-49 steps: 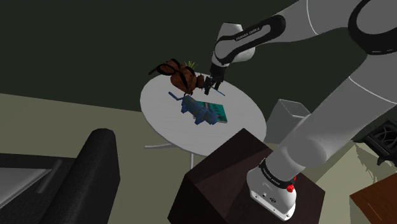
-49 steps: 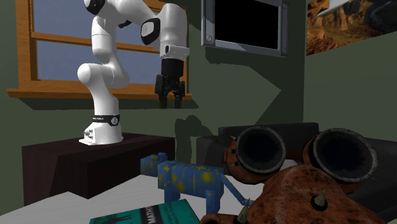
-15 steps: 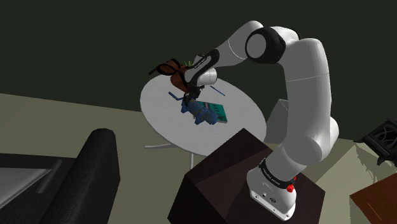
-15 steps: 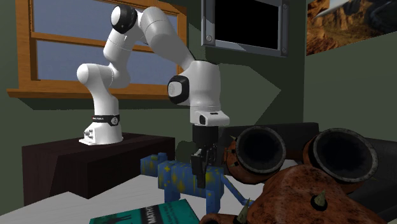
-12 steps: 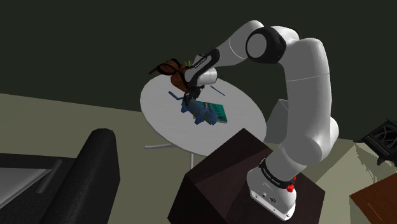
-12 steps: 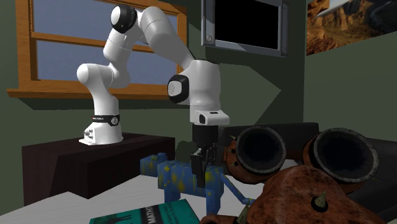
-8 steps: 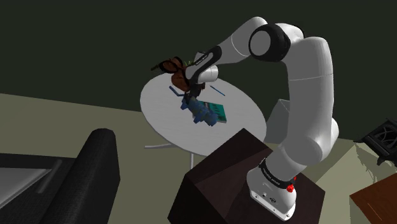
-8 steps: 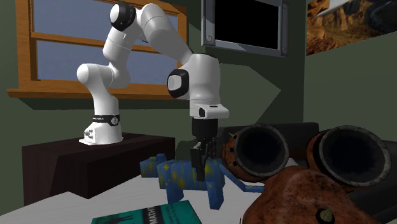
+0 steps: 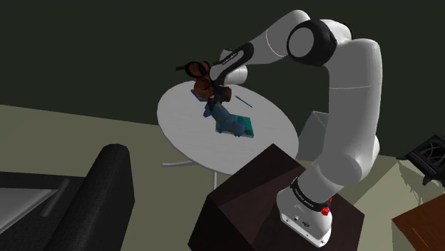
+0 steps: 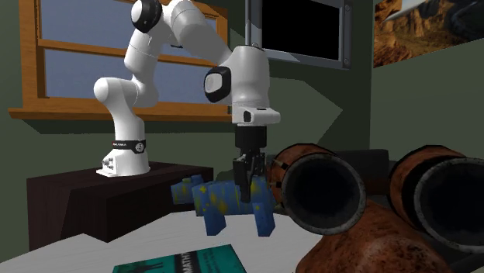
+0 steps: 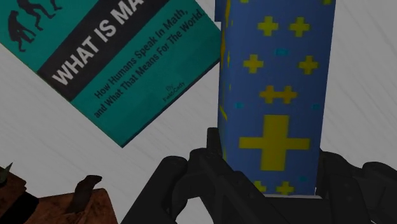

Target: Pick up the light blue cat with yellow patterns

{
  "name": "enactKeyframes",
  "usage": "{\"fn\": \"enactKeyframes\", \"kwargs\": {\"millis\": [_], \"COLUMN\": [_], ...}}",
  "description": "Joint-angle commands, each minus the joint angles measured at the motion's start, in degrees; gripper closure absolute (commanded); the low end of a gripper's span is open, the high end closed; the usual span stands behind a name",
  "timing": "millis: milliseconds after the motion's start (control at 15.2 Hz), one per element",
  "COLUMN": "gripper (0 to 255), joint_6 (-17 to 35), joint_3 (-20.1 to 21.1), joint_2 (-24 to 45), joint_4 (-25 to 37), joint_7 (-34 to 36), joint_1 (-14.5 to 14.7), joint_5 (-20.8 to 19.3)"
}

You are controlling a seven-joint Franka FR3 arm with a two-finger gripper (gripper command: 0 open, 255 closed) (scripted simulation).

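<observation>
Blue blocky cat figure with yellow cross marks (image 11: pixel 273 95) is clamped between the two black fingers (image 11: pixel 214 153), one on each side of its body. I read the grip as near the tail so the cat hangs off-centre. In the shoulder view it slants down from the gripper (image 9: pixel 214 96), above the round white tabletop (image 9: pixel 178 132) and over the teal paperback book (image 9: pixel 244 127). In the second exterior view its legs dangle with a gap beneath, so I judge it clear of the surface: pick nearly done, just wants more height. Rust-brown lumpy object with two round dark openings (image 9: pixel 199 74) sits just beside the gripper, close enough to get knocked on the way up, my guess. The book lies flat, cover up, its title readable from the wrist view. Count: one cat, one book, one brown object, one thin blue stick (image 9: pixel 243 100) on the tabletop, one arm, two fingers
</observation>
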Motion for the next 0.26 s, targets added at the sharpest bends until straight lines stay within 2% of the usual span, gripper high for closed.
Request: {"fn": "enactKeyframes", "kwargs": {"millis": [0,198], "gripper": [255,255], "joint_6": [-1.06,-1.67], "joint_3": [-0.22,-0.32], "joint_2": [-1.36,-2.03], "joint_4": [-0.23,-0.29], "joint_7": [0.02,0.11], "joint_1": [0.04,0.11], "joint_5": [-0.22,-0.35]}}
